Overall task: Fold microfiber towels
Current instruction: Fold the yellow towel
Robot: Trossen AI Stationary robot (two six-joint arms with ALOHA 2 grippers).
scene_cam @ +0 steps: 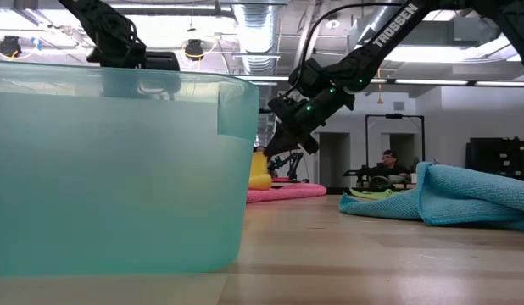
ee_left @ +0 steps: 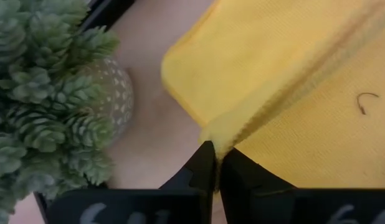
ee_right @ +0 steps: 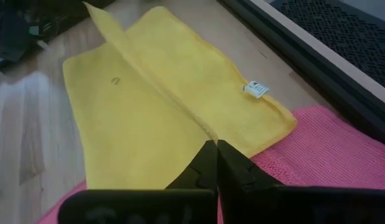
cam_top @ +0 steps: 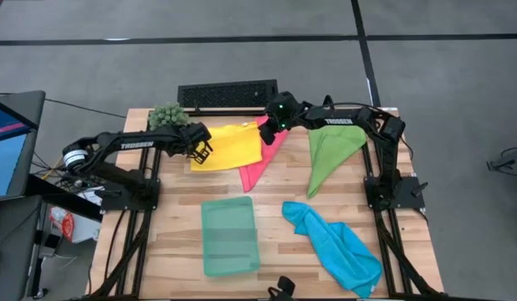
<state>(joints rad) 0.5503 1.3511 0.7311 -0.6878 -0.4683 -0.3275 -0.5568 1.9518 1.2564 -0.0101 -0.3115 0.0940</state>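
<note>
The yellow towel [cam_top: 232, 144] lies spread at the table's far middle, its right part over the pink towel [cam_top: 260, 164]. A raised ridge [ee_right: 156, 79] runs across the yellow towel from one gripper to the other. My left gripper [cam_top: 200, 147] is shut on the ridge's left end, and my right gripper [cam_top: 272, 127] is shut on its right end. The green towel [cam_top: 330, 154] lies flat at the far right. The blue towel [cam_top: 335, 247] lies bunched at the near right. My left gripper pinches the left end of the yellow towel's raised ridge [ee_left: 225, 135] between its two shut fingers, coming slanting down from the table's left. How many layers it has, I cannot tell. The cloth on both sides of the ridge lies on the table. My right gripper pinches the right end of the same ridge [ee_right: 210, 134] between its two shut fingertips, slanting down from the table's right and far side. The ridge runs drawn straight away from the fingers. The cloth on either side rests on the table and on the pink towel [ee_right: 317, 155].
A spiky green plant ball [cam_top: 168, 117] sits just left of my left gripper. A black grille [cam_top: 227, 95] runs along the far edge. A pale teal tray [cam_top: 230, 236] stands at the near middle and fills the left of the low view.
</note>
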